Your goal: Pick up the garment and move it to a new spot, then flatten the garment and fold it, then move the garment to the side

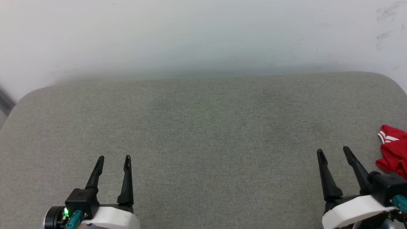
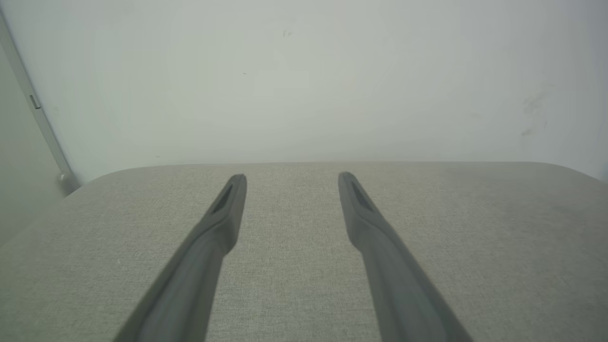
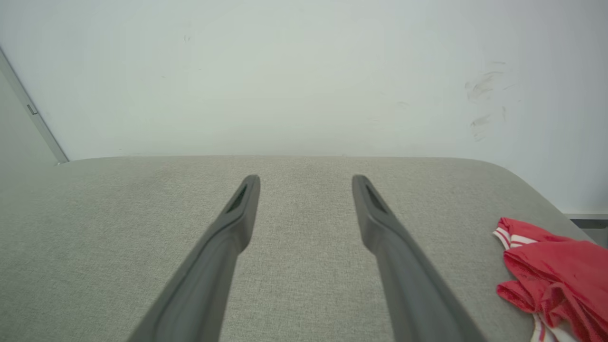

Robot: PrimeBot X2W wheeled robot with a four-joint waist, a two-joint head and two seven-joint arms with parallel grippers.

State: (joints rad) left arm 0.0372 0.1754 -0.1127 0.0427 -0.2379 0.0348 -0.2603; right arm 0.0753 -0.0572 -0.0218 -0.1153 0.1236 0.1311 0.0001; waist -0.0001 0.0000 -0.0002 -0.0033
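Over at the right edge of the grey cloth-covered table, just beside my right jaws, the garment lies in a bunched red heap. A red-and-white striped trim shows at its upper corner, and part of the heap is cut off by the picture's edge. From my right wrist it looks the same: rumpled and doubled over itself, neither flat nor neatly folded. My left jaws stand spread, their 2 dark fingers pointing toward the wall with nothing between them. My right jaws are spread just as wide and just as empty, the nearer finger well above the cloth and not touching it. I judge this a ready pose: both arms are held up at the near edge and well apart, which leaves the broad middle of the table open, the sort of room a shirt needs to be laid out. A heap like this would suit a garment waiting to be lifted, or 1 set down at a fresh spot ahead of flattening, and I cannot tell which. As for writing, I can read none: no brand, label, letter or number shows on the cloth in view, only the stripes. The pale wall carries a few grey scuffs, not words.
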